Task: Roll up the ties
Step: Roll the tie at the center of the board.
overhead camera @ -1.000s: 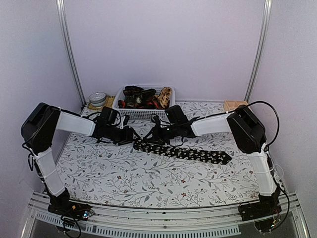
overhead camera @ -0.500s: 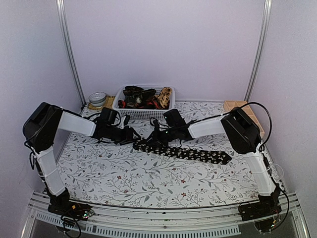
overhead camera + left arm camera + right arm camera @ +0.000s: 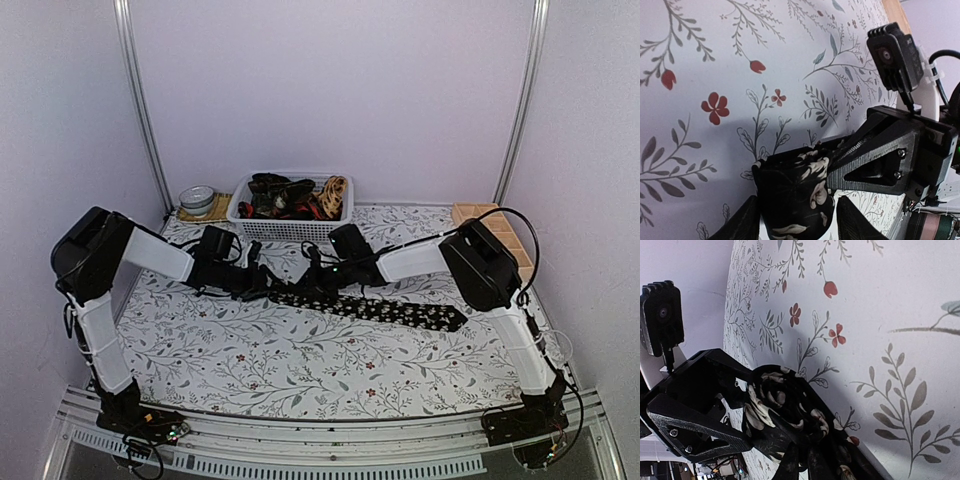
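Necktie (image 3: 390,312) of black cloth with pale flower specks lies across the white floral-print tablecloth (image 3: 250,350), one end rolled up, left gripper (image 3: 796,222) clasping that roll between half-spread fingers, right gripper (image 3: 801,465) pinched tight on it.

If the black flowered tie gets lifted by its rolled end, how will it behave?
Probably floppy: the tie lies flat and limp along the table. Its rolled end looks soft and loose, so it may unroll if released.
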